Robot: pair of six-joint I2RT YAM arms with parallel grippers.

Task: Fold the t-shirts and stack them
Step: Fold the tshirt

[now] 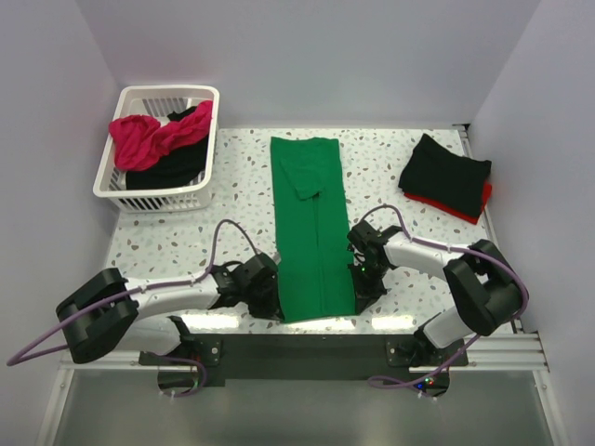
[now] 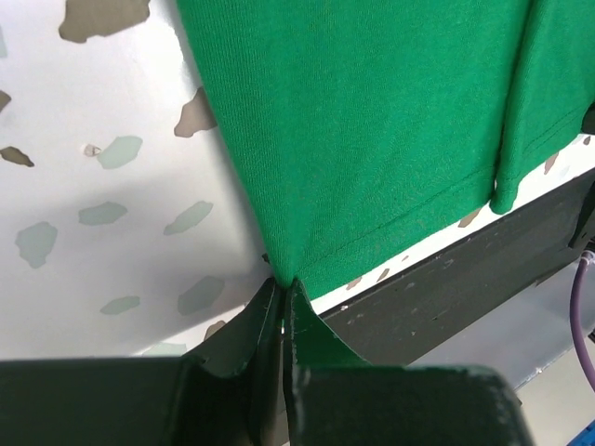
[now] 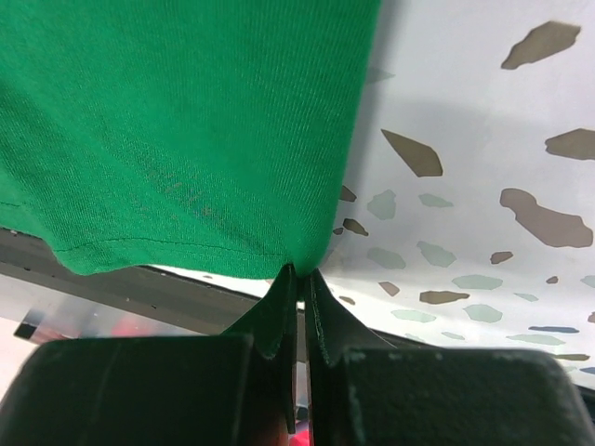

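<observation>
Left gripper [image 2: 284, 283] and right gripper [image 3: 302, 271] were each pinched shut on 1 near hem corner of the green t-shirt [image 1: 311, 223], laid lengthwise between them. White basket [image 1: 153, 197] held 1 pink t-shirt [image 1: 139, 139] and 1 black t-shirt [image 1: 181, 160]. Folded black t-shirt [image 1: 444, 175] lay on red t-shirt [image 1: 484, 195], far right.

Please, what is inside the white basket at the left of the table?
A pink shirt lies on top, reaching the rim, with black cloth beside and below it. What lies deeper in the basket is covered.
</observation>
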